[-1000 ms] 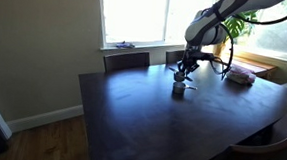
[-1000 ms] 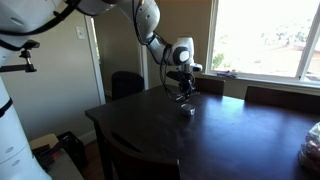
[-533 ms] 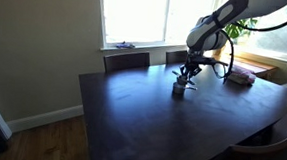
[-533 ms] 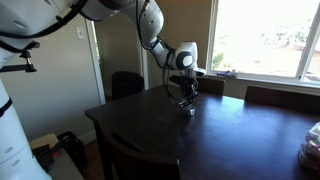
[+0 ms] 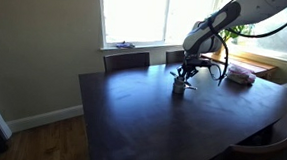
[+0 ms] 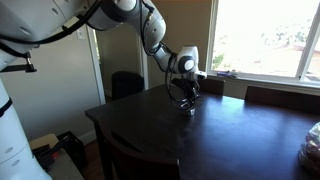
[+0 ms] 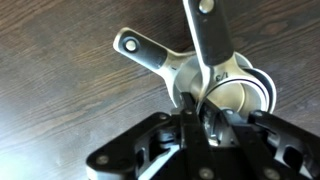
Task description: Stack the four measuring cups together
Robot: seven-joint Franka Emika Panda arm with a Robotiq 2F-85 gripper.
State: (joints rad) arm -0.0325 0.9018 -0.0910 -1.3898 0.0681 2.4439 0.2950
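Two handles [image 7: 150, 55] of nested measuring cups [image 7: 240, 92], one upward, one up-left.

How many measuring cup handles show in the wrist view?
2. The upper-left handle and the top handle both fan out from the nested cups at the gripper. Others may be hidden.

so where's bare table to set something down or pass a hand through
The near half of the table, from the measuring cups to the front edge, is bare. It is crowded at the cups under the hand, and by the pinkish bundle at the far edge.
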